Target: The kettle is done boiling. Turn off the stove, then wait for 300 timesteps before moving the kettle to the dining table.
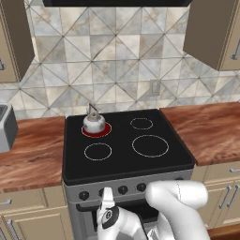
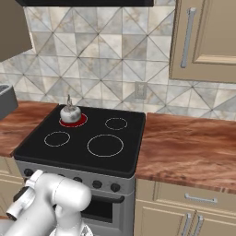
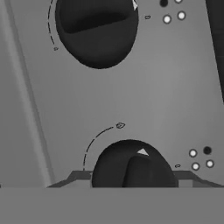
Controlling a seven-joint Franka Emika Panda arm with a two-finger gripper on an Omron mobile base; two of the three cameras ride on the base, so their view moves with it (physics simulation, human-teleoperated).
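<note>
The kettle [image 1: 94, 123] is sitting on the stove's [image 1: 154, 129] glowing back-left burner; whether the gripper is released or clenched cannot be told.

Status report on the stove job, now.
Gripper at the stove front panel, on a black knob; jaws' state unclear. Kettle sits on rear-left burner, glowing red. Nothing in the way.

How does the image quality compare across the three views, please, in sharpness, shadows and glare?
Left and right base views: soft, low-resolution, evenly lit, no glare on the stove; burner under the kettle glows red. Hand view: grey close-up of two knobs, edges slightly blurred.
</note>
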